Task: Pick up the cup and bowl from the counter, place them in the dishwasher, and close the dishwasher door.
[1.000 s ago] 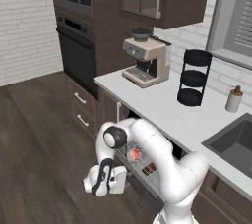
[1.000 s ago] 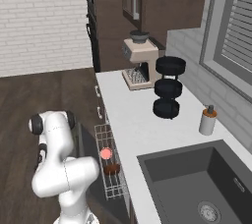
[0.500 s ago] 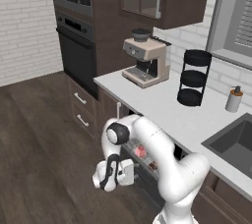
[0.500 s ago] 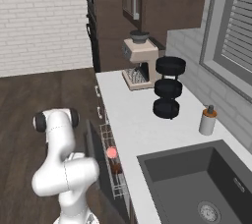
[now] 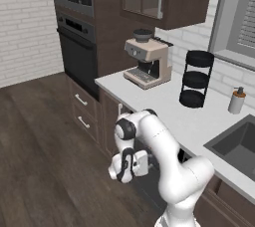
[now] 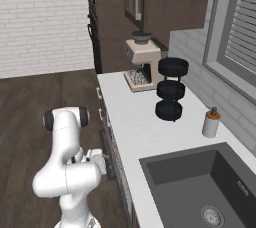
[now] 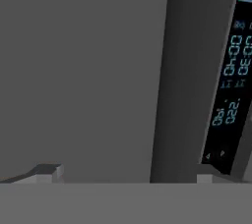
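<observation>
My gripper (image 5: 124, 167) hangs low in front of the cabinets, below the counter (image 5: 164, 106), right up against the dishwasher door (image 5: 149, 183). The door stands almost upright, nearly shut against the dishwasher. In the hand view its flat grey panel (image 7: 83, 70) is very close, with the black control strip (image 7: 229, 80) and its cyan lettering at the right. Both fingertips (image 7: 49, 171) are spread wide with nothing between them, so the gripper (image 7: 130, 171) is open. From the right base view the gripper (image 6: 95, 161) sits beside the door's edge (image 6: 106, 147). The cup and bowl are hidden.
On the counter stand a coffee machine (image 5: 144, 61), a black three-tier rack (image 5: 196, 79) and a soap dispenser (image 5: 236, 100), beside a dark sink (image 5: 239, 141). A wall oven (image 5: 77, 56) and handled drawers (image 5: 82, 109) lie left. Wooden floor (image 5: 45, 161) stretches to the left.
The dishwasher door has swung up from half open to nearly upright, and my hand rose with it. The rack with the red-topped cup and the bowl has gone out of sight behind the door.
</observation>
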Motion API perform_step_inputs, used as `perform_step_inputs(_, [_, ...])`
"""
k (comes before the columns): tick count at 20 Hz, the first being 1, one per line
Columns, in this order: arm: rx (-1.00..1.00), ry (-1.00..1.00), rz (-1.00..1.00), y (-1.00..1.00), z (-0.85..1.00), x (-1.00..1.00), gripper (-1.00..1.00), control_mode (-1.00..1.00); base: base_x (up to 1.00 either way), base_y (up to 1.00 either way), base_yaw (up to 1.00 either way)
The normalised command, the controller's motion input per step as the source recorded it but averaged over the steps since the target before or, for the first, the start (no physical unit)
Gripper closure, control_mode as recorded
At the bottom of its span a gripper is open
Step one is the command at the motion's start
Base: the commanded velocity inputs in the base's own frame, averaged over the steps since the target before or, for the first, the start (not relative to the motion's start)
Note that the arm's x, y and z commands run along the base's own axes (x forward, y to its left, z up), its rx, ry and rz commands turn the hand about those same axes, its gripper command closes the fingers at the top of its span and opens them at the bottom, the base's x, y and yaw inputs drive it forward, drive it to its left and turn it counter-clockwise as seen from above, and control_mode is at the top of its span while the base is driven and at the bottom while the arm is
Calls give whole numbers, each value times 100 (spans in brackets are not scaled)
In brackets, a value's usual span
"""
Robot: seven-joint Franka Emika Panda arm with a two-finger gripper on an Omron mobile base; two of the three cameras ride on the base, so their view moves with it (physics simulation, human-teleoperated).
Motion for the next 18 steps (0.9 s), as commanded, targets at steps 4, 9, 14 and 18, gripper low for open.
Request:
perform_step_inputs(4, [0, 0, 0, -100, 3, 91, -100, -100, 0, 0, 0])
perform_step_inputs(9, [0, 0, 0, -100, 0, 71, -100, -100, 0, 0, 0])
perform_step_inputs(14, [0, -1, 0, -100, 0, 51, -100, -100, 0, 0, 0])
perform_step_inputs(18, [1, -3, 0, -100, 1, 65, -100, -100, 0, 0, 0])
